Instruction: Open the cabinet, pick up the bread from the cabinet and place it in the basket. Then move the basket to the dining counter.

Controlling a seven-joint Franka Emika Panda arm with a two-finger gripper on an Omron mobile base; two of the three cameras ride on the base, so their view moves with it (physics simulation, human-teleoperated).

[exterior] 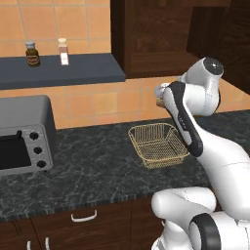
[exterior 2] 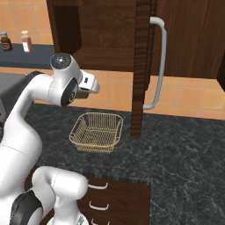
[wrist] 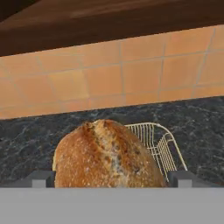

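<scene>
My gripper is shut on the bread, a brown crusty bun that sits between the two fingertips. The hand hovers above the black worktop, over the far left part of the basket. This golden wire basket stands empty on the worktop; its rim shows behind the bun. The dark brown cabinet stands open, its door swung out edge-on with the long silver handle beside it.
A grey toaster oven stands at the worktop's left. A dark shelf on the tiled wall carries two jars. The open door's lower edge hangs just right of the basket. Low drawers sit below the worktop.
</scene>
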